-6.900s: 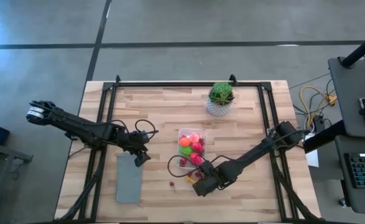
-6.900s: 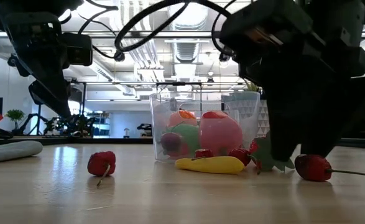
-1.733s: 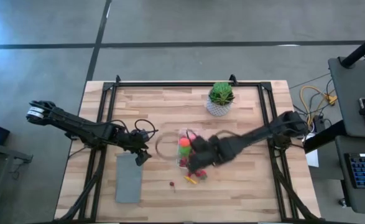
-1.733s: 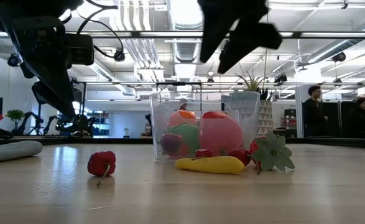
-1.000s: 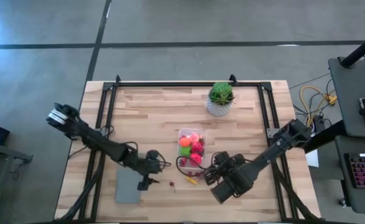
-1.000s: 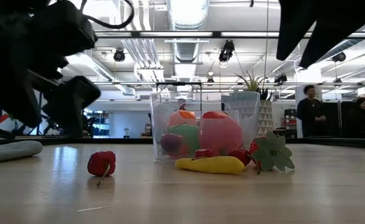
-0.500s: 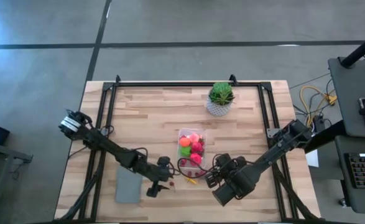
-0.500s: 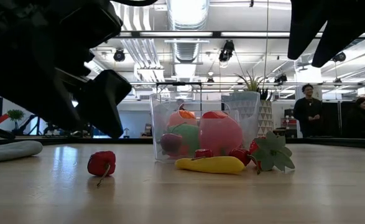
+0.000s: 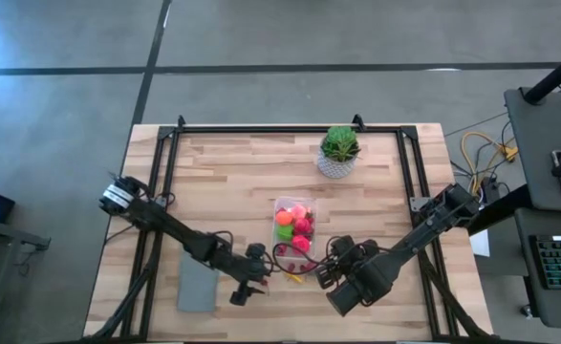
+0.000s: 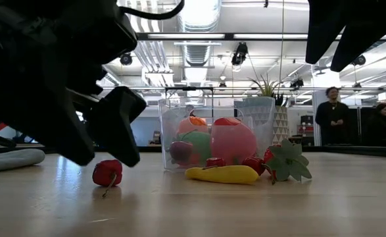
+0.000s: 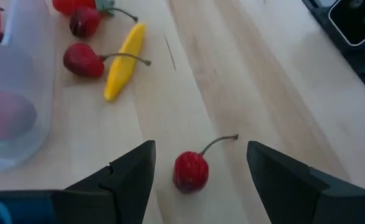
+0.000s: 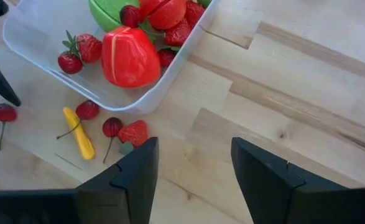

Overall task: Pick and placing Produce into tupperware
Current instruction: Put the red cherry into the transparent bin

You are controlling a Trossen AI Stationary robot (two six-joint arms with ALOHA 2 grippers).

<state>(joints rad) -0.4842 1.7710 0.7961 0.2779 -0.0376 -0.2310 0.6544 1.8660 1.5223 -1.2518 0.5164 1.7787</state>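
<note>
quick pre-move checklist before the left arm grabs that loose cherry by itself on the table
1. Left end effector open: ok, its two fingers stand apart.
2. Lone cherry lined up: ok, in the left wrist view it lies on the wood between the fingers.
3. Height for closing: cannot tell; the low view shows the fingers down by the cherry, but contact is not clear.
4. Space around the cherry: ok, the yellow piece and the other cherries lie apart from it.
5. Tupperware ready: ok, upright and open-topped, already holding produce.
6. Right end effector out of the way: ok, open and empty, raised beside the tub.
</note>
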